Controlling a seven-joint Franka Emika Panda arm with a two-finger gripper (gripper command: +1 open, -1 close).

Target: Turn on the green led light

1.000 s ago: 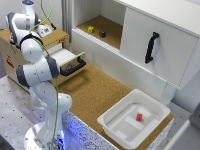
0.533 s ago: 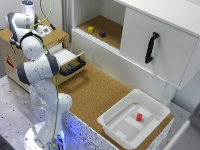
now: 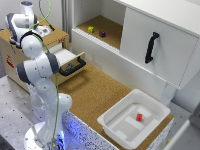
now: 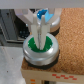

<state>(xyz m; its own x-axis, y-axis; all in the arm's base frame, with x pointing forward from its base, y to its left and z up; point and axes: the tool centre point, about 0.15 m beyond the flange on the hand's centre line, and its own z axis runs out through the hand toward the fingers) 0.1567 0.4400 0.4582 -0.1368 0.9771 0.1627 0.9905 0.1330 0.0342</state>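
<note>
The work surface is a cork-topped bench point(image 3: 95, 92) backed by a white cabinet point(image 3: 160, 45) with an open shelf, a black handle point(image 3: 151, 47) on its door, and an open drawer point(image 3: 70, 62) at the exterior view's left. A white tray point(image 3: 117, 131) holding a small red block point(image 3: 139, 117) sits near the front edge. A wooden box point(image 3: 17, 57) stands at the far left of the exterior view, and the arm reaches over its top.

In the wrist view, the green button point(image 4: 40, 44) sits in a round metal bezel point(image 4: 40, 56) on the box top. The gripper point(image 4: 41, 36) is directly above it, with the fingers point(image 4: 38, 31) fully closed together and holding nothing. The fingertips appear to meet the green cap, though actual contact cannot be confirmed.

Failure modes from this position:

- Off-centre contact. The tips sit slightly toward one side of the cap. A press there may slide the tips onto the bezel, leaving the switch unactuated.
- Insufficient travel. A shallow push probably will not latch the switch, and the light stays off.
- Excessive force. Overdriving downward could shift the box or trip the arm's force limit.
- No lit state is visible in either view, so confirmation needs a check after release.
</note>
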